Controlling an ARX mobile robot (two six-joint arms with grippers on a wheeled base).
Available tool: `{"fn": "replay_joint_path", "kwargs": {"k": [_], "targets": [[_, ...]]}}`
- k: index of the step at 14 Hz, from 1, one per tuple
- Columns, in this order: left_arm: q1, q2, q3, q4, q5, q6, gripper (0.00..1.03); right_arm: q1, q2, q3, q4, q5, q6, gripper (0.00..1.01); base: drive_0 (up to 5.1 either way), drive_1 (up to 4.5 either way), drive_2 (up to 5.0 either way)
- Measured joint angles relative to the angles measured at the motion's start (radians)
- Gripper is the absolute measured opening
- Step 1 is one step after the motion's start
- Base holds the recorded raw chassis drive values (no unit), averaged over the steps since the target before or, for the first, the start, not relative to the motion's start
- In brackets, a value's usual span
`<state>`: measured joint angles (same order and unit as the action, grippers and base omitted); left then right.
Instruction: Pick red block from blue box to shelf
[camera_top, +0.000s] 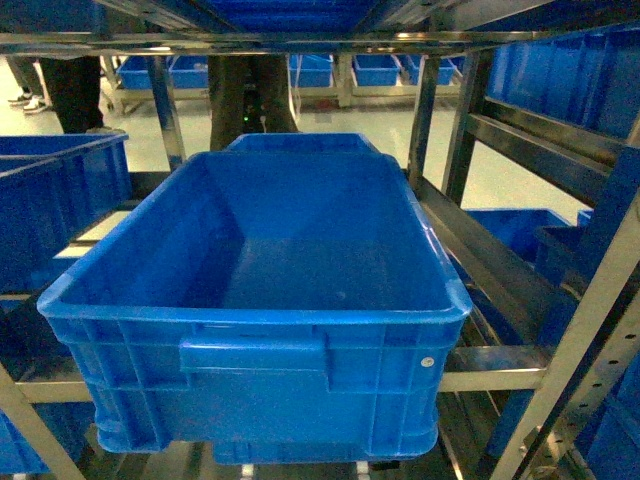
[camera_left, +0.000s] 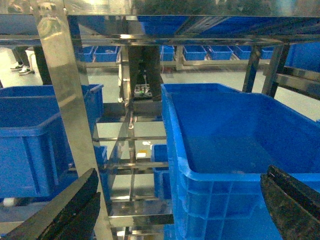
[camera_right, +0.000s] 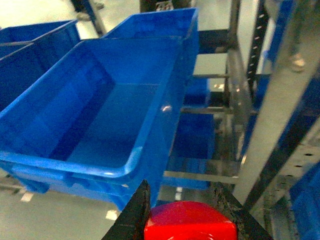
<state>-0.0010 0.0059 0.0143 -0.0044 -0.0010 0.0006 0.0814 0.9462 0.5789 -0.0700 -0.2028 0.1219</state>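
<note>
The red block sits pinched between the two black fingers of my right gripper, at the bottom edge of the right wrist view. It hangs beside the near right corner of a dark blue ribbed crate, in front of a perforated steel upright of the shelf. In its own wrist view my left gripper is wide open, with the open crate and the steel shelf frame behind the gap. Neither gripper appears in the head view. The blue box is in view.
The big dark blue crate fills the shelf tier ahead and looks empty. More blue crates stand at left and right. Steel beams and slanted uprights frame the right. A person's legs stand behind.
</note>
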Motion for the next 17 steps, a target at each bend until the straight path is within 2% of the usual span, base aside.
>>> {"fn": "replay_joint_path", "kwargs": {"k": [4, 7, 10, 13, 15, 17], "targets": [[0.0, 0.0, 0.0, 0.0, 0.0, 0.0, 0.98, 0.112, 0.324, 0.168, 0.051, -0.114, 0.087, 0.28, 0.0, 0.0, 0.0], [0.0, 0.0, 0.0, 0.0, 0.0, 0.0, 0.98, 0.201, 0.507, 0.239, 0.075, -0.141, 0.092, 0.28, 0.0, 0.0, 0.0], [0.0, 0.0, 0.0, 0.0, 0.0, 0.0, 0.98, 0.272, 0.621, 0.329, 0.09, -0.137, 0.076, 0.28, 0.0, 0.0, 0.0], [0.0, 0.0, 0.0, 0.0, 0.0, 0.0, 0.98, 0.342, 0.771, 0.448, 0.087, -0.109, 0.063, 0.28, 0.0, 0.0, 0.0], [0.0, 0.0, 0.0, 0.0, 0.0, 0.0, 0.98, 0.365, 0.864, 0.518, 0.085, -0.097, 0.057, 0.28, 0.0, 0.0, 0.0], [0.0, 0.0, 0.0, 0.0, 0.0, 0.0, 0.98, 0.365, 0.979, 0.615, 0.056, -0.068, 0.047, 0.28, 0.0, 0.0, 0.0]]}}
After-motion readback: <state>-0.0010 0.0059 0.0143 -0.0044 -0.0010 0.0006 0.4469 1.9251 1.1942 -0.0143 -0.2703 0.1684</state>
